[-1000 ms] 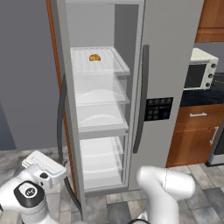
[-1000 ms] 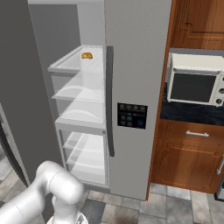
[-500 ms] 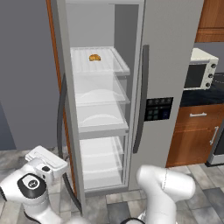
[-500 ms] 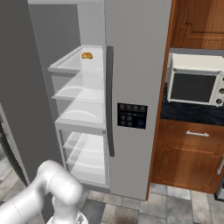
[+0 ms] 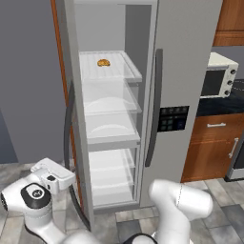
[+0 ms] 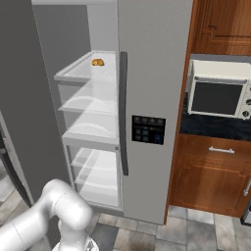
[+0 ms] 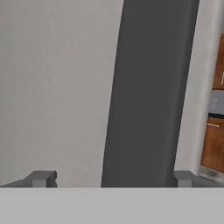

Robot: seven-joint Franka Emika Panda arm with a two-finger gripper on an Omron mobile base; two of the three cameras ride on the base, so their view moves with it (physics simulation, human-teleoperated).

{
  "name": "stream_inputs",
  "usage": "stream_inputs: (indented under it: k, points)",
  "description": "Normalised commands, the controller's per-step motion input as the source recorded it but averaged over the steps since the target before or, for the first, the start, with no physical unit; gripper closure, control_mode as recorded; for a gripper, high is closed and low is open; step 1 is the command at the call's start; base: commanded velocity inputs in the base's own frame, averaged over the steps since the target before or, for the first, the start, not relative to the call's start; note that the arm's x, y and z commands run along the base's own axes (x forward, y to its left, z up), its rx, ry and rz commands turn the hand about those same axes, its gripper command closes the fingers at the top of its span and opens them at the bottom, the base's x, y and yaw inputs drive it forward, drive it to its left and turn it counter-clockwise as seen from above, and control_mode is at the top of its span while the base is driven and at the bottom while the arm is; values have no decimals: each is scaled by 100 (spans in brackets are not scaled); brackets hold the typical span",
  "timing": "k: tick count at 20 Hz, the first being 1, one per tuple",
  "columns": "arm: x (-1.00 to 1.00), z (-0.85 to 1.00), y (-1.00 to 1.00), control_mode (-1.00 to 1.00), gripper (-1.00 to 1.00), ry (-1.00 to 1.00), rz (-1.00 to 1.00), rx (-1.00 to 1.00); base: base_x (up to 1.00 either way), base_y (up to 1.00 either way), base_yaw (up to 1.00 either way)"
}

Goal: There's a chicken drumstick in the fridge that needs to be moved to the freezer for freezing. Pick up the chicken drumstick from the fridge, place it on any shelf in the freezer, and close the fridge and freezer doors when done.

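The chicken drumstick lies small and golden-brown on the top shelf of the refrigerator's open left compartment. That compartment's door stands swung out, edge-on, with its dark curved handle facing left. My gripper hangs low at the lower left, just beside the bottom of that handle. In the hand view the dark handle bar runs up between my gripper's fingertips, which are spread wide and not touching it. The gripper is open and holds nothing.
The right door is shut, with a vertical handle and a dark control panel. A microwave sits on a dark counter over wooden cabinets at the right. A grey wall stands left of the open door.
My hand has risen slightly and shifted right, closer to the open door's handle. The drumstick and the right door have not moved, but the open left door has swung slightly towards closed.
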Motion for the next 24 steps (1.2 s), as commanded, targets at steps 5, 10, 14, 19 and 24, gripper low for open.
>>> stream_inputs:
  k: [5, 10, 14, 19, 24]
  points:
    - [0, 0, -91, -100, -100, 11, 0, 0, 0, 0, 0]
    - [13, 0, -99, -100, -100, 6, 0, 2, 0, 0, 0]
    - [32, 0, -89, -100, -100, 0, 0, 3, 0, 0, 0]
    - [51, 0, -72, -100, -100, 0, 2, 8, 0, 0, 0]
    - [63, 2, -57, -100, -100, 0, 12, 10, 0, 0, 0]
